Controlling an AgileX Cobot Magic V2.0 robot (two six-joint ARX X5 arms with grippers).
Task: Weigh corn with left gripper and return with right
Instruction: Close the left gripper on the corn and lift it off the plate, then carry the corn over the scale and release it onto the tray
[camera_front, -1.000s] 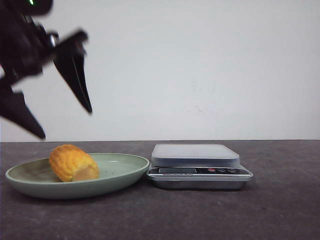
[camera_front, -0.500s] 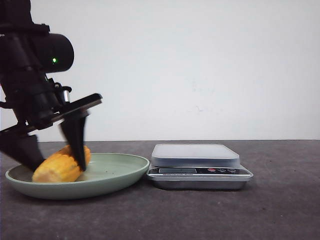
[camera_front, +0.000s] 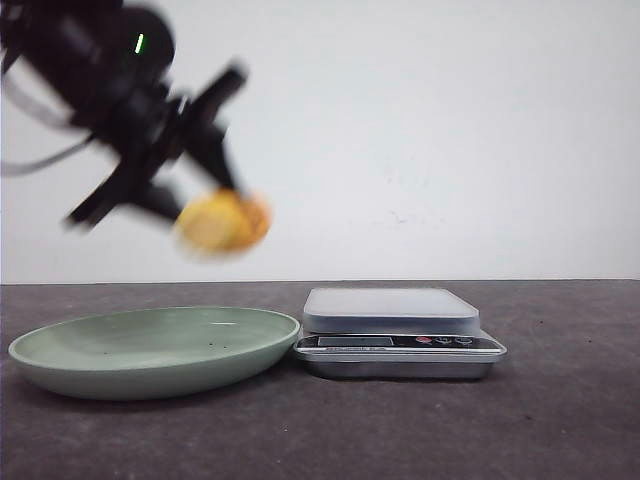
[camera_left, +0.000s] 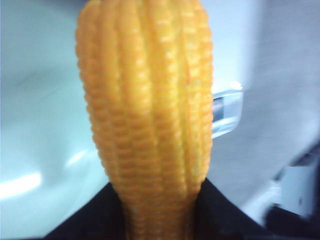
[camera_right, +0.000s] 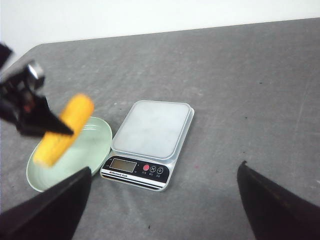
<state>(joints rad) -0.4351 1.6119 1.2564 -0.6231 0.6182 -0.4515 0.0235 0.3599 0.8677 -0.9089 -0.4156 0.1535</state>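
The left pincer (camera_front: 205, 205) grips the corn (camera_front: 222, 221) in the air above the green plate (camera_front: 60, 350), long axis slanted. The right pincer (camera_right: 165, 200) is spread wide away from the kitchen scale (camera_right: 150, 137).

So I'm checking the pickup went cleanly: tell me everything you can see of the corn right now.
The corn is a short, stubby cob, yellow-orange, with neat lengthwise rows of bumpy kernels that look intact. It is off the plate and in the air, clamped in the left hand, whose dark fingers press on both sides near one end. It hangs tilted above the plate, short of the scale, and touches nothing else. The front view blurs it.
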